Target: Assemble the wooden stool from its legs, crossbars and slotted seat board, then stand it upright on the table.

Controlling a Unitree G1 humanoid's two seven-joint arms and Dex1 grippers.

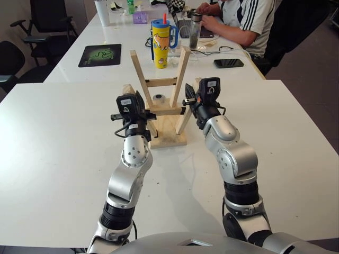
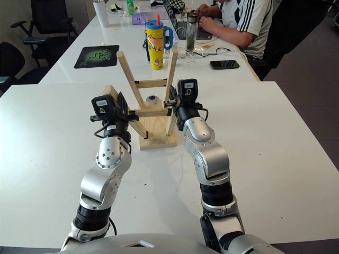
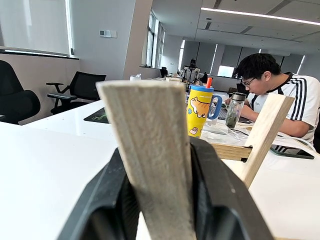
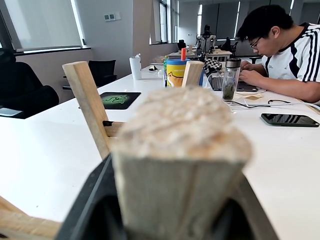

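Now | eye views: stool [image 1: 168, 139] inverted | wrist views: left claw [image 3: 156, 162], right claw [image 4: 176, 187] clamp legs [image 3: 142, 120]

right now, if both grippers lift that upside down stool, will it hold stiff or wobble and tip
Probably stiff: the stool is solid wood, its legs tied by a crossbar. Likely light, since the parts are thin. Resting on its flat seat board it should not tip, though joints may pull loose.
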